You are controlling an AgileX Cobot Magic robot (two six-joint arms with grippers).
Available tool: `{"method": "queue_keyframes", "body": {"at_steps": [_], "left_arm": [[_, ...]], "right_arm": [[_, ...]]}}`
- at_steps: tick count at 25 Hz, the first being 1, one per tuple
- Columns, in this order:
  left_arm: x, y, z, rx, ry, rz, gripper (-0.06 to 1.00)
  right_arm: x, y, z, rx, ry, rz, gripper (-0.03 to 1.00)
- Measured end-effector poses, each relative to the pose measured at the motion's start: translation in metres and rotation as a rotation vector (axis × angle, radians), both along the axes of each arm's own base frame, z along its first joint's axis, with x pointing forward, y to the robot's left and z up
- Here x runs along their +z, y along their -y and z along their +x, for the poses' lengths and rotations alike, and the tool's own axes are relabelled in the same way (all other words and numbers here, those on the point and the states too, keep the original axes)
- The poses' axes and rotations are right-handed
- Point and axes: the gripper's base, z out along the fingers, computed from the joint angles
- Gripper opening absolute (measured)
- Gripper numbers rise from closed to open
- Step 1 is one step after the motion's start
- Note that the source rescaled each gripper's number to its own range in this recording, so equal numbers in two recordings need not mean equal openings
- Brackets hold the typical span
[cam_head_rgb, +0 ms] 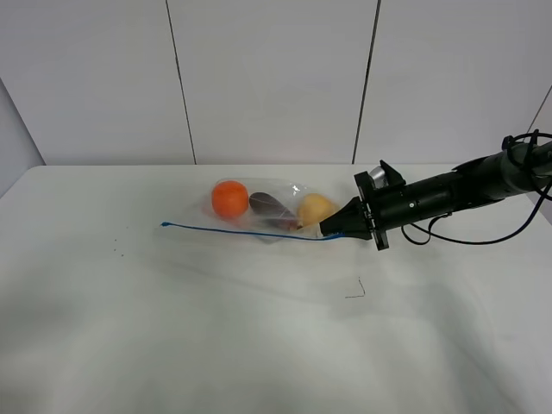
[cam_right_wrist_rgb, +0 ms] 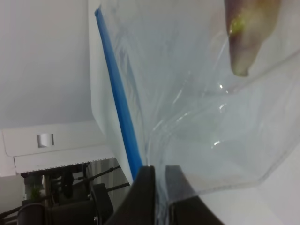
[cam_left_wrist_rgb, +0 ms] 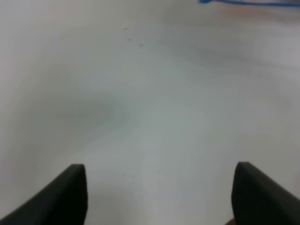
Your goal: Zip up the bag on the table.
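The clear bag (cam_head_rgb: 267, 207) lies on the white table (cam_head_rgb: 172, 328) with an orange (cam_head_rgb: 229, 199), an eggplant (cam_head_rgb: 272, 209) and a pear (cam_head_rgb: 316, 208) inside. Its blue strip (cam_head_rgb: 241, 232) runs along the near side. My right gripper (cam_head_rgb: 328, 231) is shut on the strip's right end; the right wrist view shows the gripper (cam_right_wrist_rgb: 159, 187) pinching the bag (cam_right_wrist_rgb: 187, 117) beside the blue strip (cam_right_wrist_rgb: 119, 110). My left gripper (cam_left_wrist_rgb: 159, 192) stands open over bare table, nothing between its fingers (cam_left_wrist_rgb: 70, 194), with the strip's end (cam_left_wrist_rgb: 248, 3) far ahead. The left arm is outside the exterior view.
A small dark mark (cam_head_rgb: 355, 291) sits on the table in front of the right gripper, and a few specks (cam_head_rgb: 116, 252) lie to the left. A black cable (cam_head_rgb: 483, 237) hangs under the right arm. White wall panels stand behind the table.
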Motion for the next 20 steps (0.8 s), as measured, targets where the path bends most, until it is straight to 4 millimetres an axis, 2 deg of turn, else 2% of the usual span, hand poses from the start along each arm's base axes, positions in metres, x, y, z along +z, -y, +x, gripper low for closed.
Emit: {"method": "queue_keyframes", "body": {"at_steps": [2,4,6,7,8,9,10,13,14,20], "left_arm": [[0.0,0.0,0.0,0.002,0.0,-0.003,0.93],[0.0,0.0,0.0,0.002,0.0,-0.004,0.93],[0.0,0.0,0.0,0.002,0.0,-0.003,0.93],[0.0,0.0,0.0,0.003,0.0,-0.004,0.93],[0.0,0.0,0.0,0.003,0.0,-0.004,0.93],[0.0,0.0,0.0,0.003,0.0,-0.005,0.93],[0.0,0.0,0.0,0.003,0.0,-0.005,0.93],[0.0,0.0,0.0,0.003,0.0,-0.005,0.93],[0.0,0.0,0.0,0.004,0.0,-0.006,0.93],[0.0,0.0,0.0,0.004,0.0,-0.006,0.93]], "right_arm": [[-0.001,0.0,-0.001,0.005,-0.008,-0.007,0.01],[-0.002,0.001,-0.002,0.013,-0.022,-0.018,0.11],[-0.003,0.001,-0.003,0.018,-0.042,-0.03,0.4],[-0.003,0.001,-0.003,0.014,-0.059,-0.033,0.59],[-0.003,0.001,-0.004,0.01,-0.079,-0.037,0.73],[-0.004,0.002,-0.004,0.01,-0.092,-0.042,0.84],[-0.003,0.002,-0.004,0.019,-0.096,-0.055,0.91],[0.014,0.006,0.0,0.067,-0.061,-0.136,0.98],[0.038,0.009,0.006,0.083,-0.023,-0.211,0.99],[0.123,0.023,0.016,0.107,0.151,-0.669,1.0]]}}
